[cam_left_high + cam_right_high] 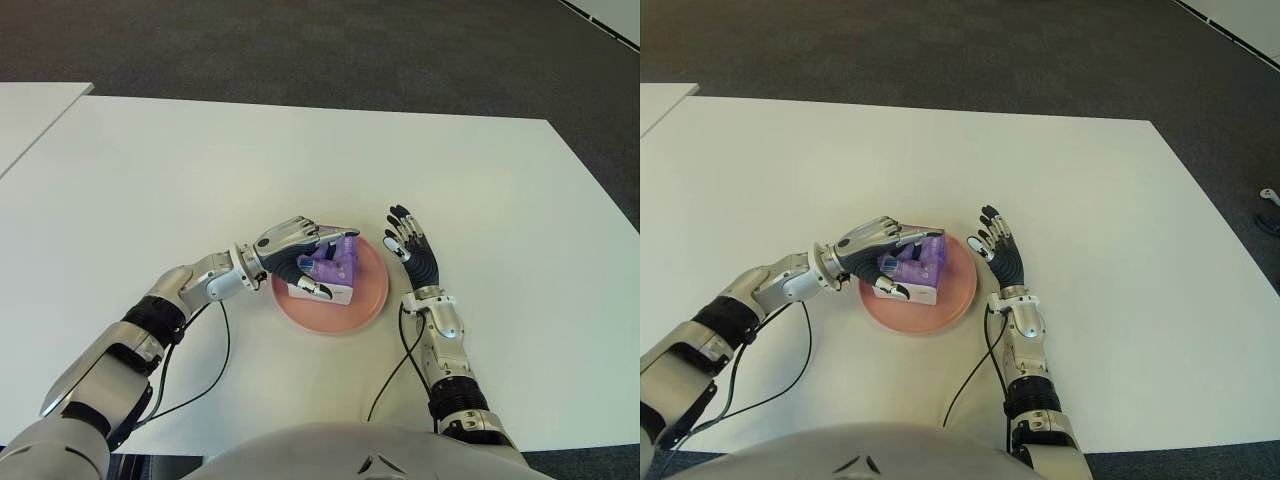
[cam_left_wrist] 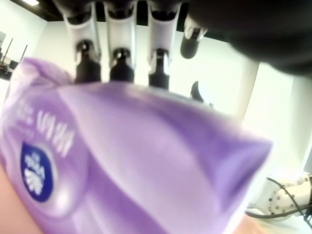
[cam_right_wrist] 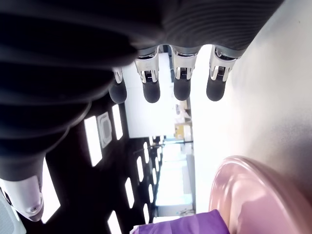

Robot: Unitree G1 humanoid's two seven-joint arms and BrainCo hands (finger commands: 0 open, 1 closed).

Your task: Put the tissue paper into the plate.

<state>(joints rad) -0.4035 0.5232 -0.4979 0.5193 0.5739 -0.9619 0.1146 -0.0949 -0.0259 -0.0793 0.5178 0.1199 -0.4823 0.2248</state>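
Tissue pack [image 1: 331, 270]: you see it lying in the pink plate [image 1: 370, 297].
Left hand [image 1: 296, 256]: fingers wrapped around the pack.
Right hand [image 1: 410, 243]: just right of the plate, fingers spread, empty.

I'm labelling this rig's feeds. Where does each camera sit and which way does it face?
Left eye view: head, looking down at the white table; both arms show.
Right eye view: same scene, slightly offset.
Left wrist view: close behind the left hand, filled by the purple tissue pack.
Right wrist view: behind the open right hand.
Both wrist views share the pack and round pink plate.
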